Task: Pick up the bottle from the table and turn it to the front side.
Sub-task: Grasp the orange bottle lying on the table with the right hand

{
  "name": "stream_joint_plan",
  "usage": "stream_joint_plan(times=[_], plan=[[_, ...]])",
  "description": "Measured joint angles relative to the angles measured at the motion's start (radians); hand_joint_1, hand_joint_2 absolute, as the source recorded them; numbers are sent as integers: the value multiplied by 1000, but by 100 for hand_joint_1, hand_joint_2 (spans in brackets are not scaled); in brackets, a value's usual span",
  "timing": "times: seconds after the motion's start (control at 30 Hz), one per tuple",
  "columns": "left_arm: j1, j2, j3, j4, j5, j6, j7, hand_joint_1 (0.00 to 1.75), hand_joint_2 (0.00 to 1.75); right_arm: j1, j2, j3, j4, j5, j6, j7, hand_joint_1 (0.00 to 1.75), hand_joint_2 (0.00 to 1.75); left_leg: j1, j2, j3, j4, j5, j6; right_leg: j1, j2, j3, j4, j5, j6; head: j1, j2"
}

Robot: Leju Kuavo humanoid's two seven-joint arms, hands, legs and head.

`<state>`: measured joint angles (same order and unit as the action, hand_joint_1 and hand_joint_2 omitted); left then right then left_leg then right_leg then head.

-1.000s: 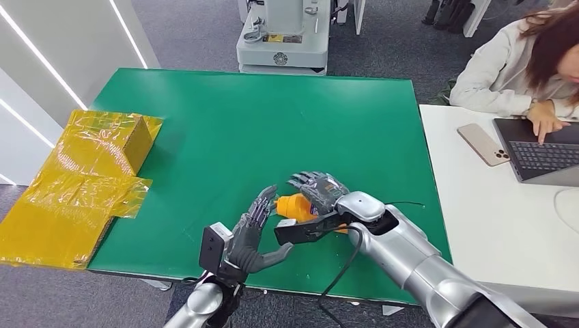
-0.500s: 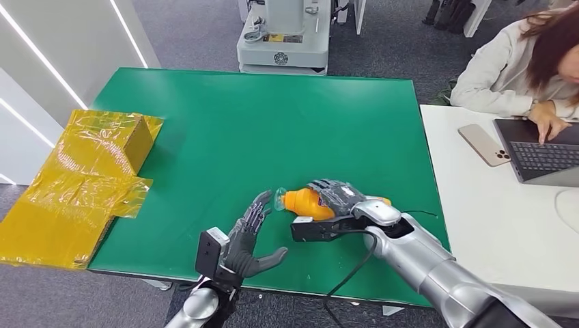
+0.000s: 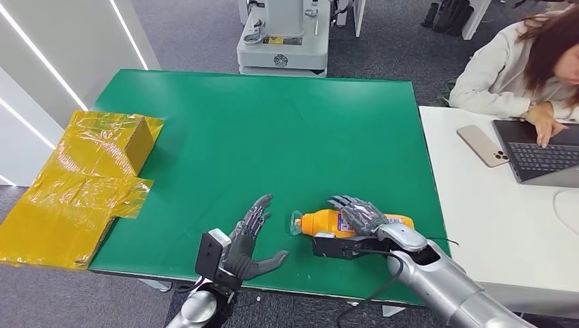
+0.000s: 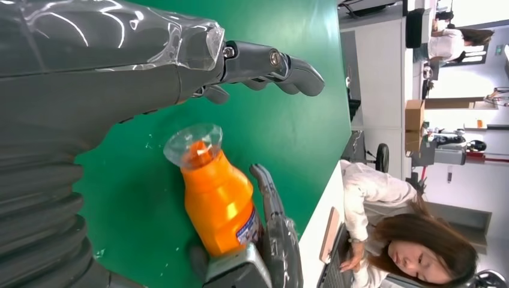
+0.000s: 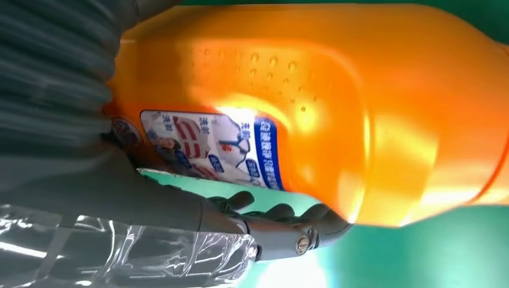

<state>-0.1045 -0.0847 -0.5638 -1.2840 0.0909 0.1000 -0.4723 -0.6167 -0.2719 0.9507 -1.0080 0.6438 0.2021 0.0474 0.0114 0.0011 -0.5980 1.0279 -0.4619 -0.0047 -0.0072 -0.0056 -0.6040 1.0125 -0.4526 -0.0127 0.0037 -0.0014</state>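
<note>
An orange detergent bottle [image 3: 324, 222] with a clear cap lies on its side on the green table [image 3: 259, 137], near the front edge, cap pointing toward my left hand. My right hand [image 3: 358, 215] lies over its middle with the fingers open and straight. The right wrist view has the bottle [image 5: 360, 90] pressed against the palm, its printed label facing the camera and fingers [image 5: 270, 234] stretched out beside it. My left hand [image 3: 249, 239] hovers a short way off the cap, fingers spread and holding nothing. From the left wrist the bottle [image 4: 219, 198] rests flat under the right hand [image 4: 276, 228].
A yellow plastic-wrapped box [image 3: 89, 178] overhangs the table's left edge. To the right stands a white desk [image 3: 491, 219] with a phone [image 3: 483, 144] and a laptop [image 3: 539, 154], where a person [image 3: 519, 61] sits typing. A grey machine [image 3: 283, 34] is beyond the far edge.
My right hand has carried the bottle to the right and down, turning it until it lies flat on the table. My left hand has barely moved.
</note>
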Motion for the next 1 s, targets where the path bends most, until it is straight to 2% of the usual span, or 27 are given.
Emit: stream_joint_plan(times=[0.3, 0.53, 0.73, 1.0], plan=[[3, -2, 0, -1, 3, 0, 7, 0, 175, 135, -92, -103, -172, 99, -10, 97, 0, 175, 0, 0, 6, 0, -2, 2, 0, 0, 7, -2, -1, 2, 0, 0], [2, -5, 0, -2, 3, -6, 11, 0, 175, 216, -148, -177, -274, 112, -2, 118, 0, 175, 0, 0, 6, 1, -3, 3, 0, 0, 7, -2, -1, 2, 0, 0], [0, -5, -1, -1, 12, -19, 9, 0, 175, 254, -169, -217, -300, 101, -14, 89, 0, 175, 0, 0, 6, 1, -4, 3, 0, 0, 7, -2, -2, 3, 0, 0], [-12, -5, -4, 6, 27, -25, 3, 0, 175, 307, -181, -259, -339, 106, -30, 100, 0, 175, 0, 0, 5, 1, -4, 3, 0, 0, 7, -3, -2, 3, 0, 0]])
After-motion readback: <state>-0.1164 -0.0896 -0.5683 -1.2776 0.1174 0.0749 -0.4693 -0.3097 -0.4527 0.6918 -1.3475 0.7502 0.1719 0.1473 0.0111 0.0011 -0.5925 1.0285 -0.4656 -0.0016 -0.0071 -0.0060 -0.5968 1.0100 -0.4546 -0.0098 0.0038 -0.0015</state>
